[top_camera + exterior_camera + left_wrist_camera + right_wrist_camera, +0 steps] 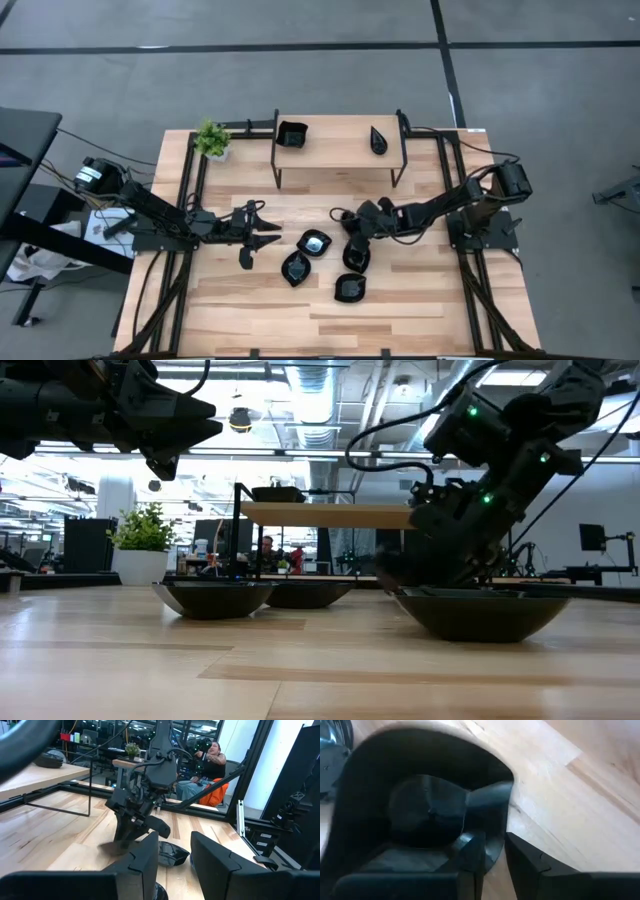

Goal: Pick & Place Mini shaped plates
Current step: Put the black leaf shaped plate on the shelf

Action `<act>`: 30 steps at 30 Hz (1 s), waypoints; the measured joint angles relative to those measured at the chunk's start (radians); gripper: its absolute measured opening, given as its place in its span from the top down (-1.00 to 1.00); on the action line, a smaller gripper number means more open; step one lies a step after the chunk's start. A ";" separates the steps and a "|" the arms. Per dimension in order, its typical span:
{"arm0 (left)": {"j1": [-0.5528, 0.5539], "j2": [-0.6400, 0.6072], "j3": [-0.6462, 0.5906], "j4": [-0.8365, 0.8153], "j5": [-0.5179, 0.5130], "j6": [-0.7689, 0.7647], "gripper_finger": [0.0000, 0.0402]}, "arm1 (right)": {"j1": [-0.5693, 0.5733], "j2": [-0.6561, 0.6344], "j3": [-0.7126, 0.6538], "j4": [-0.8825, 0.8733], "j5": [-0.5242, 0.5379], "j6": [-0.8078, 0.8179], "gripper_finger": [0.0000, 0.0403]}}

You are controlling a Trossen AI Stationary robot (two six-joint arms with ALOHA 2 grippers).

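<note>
Mini shaped plates (314,242) clustered mid-table, raised shelf (340,155) behind, potted plant (212,140) beside

The table (400,310) under me is pale wooden planking, smooth with a soft sheen, and the little shelf (335,152) at its far edge has the same light wood top on thin matt black metal legs. The mini shaped plates (314,242) in front of that shelf are glossy black, catching highlights. My right gripper (492,852) has matt black fingers, part open around the shiny rim of one dark plate (427,812).

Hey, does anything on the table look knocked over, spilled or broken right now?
Nothing stands out. The black plates sit flat on the table, two more rest on the shelf, and the potted plant stands upright.
</note>
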State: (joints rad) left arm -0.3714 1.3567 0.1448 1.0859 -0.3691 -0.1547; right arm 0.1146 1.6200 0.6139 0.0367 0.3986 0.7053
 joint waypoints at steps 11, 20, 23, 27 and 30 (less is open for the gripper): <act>0.000 0.000 0.000 0.000 0.000 0.000 0.42 | -0.005 0.005 -0.001 0.027 -0.010 -0.034 0.62; 0.000 0.000 0.000 -0.001 0.003 0.000 0.42 | -0.005 -0.060 -0.003 -0.007 -0.010 -0.078 0.62; 0.000 0.000 0.000 -0.001 0.003 0.000 0.42 | -0.006 -0.064 -0.003 -0.012 0.004 -0.079 0.62; 0.000 0.000 0.000 -0.003 0.003 0.000 0.42 | -0.005 -0.064 -0.003 -0.011 0.027 -0.079 0.62; 0.000 0.000 0.000 -0.004 0.003 0.000 0.42 | -0.006 -0.064 -0.003 -0.006 0.029 -0.079 0.62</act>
State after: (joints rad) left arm -0.3714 1.3567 0.1448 1.0818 -0.3664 -0.1543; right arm 0.1090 1.5558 0.6109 0.0303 0.4278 0.6258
